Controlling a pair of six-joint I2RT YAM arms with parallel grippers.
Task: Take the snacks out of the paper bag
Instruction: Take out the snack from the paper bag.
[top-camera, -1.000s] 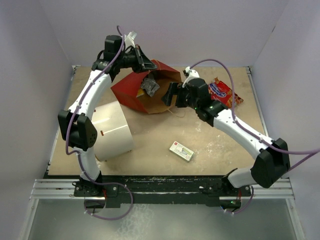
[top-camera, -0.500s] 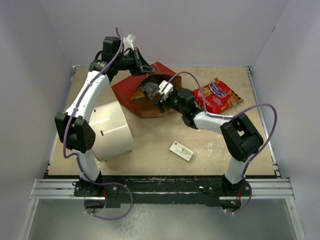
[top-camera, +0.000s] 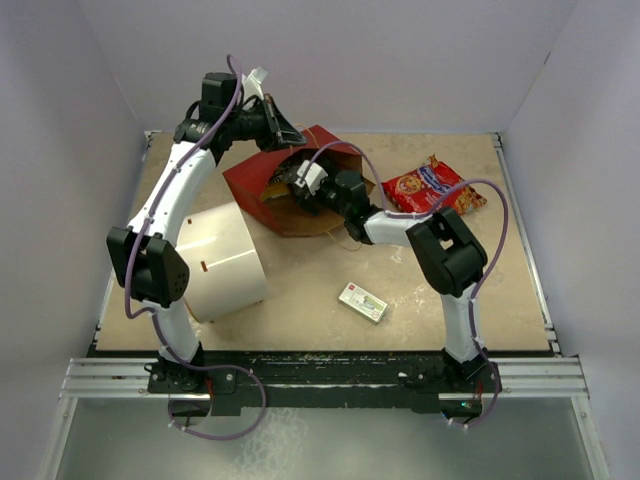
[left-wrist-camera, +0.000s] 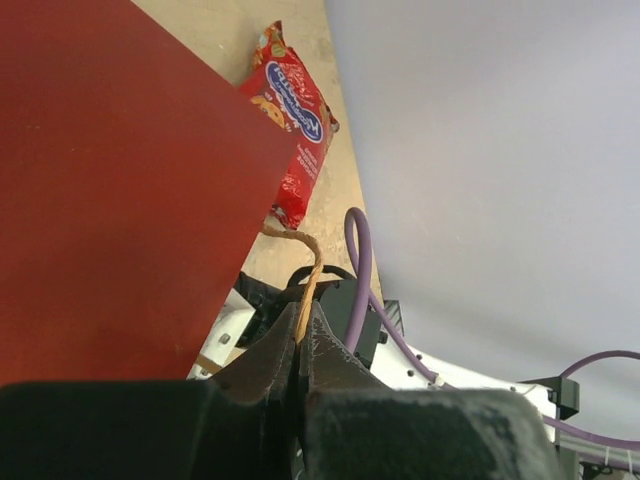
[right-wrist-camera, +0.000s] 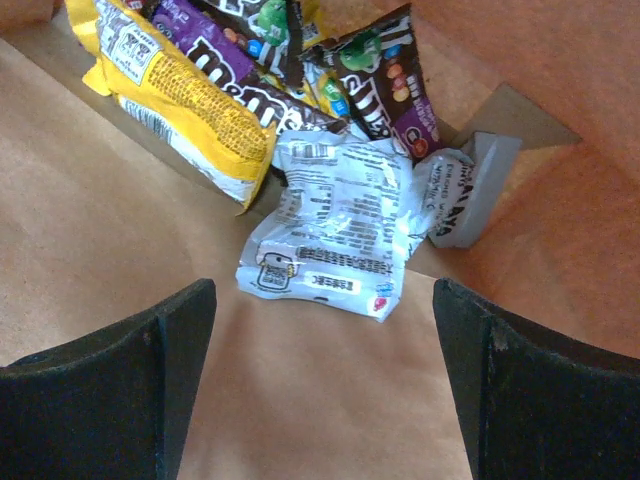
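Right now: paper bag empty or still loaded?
Still loaded. Right wrist view shows yellow and brown candy packs and a silver packet lying inside the paper bag.

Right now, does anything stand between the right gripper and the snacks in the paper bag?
Nothing visible does. The right gripper, open, is inside the paper bag, with only bare paper before the silver packet.

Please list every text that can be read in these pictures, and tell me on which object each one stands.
"m&m": on the brown and yellow candy pack in the paper bag.
Blue logo on the red cookie bag: too blurred to read.
Print on the silver wrapper: too small to read.
Print on the white-and-green box: too small.
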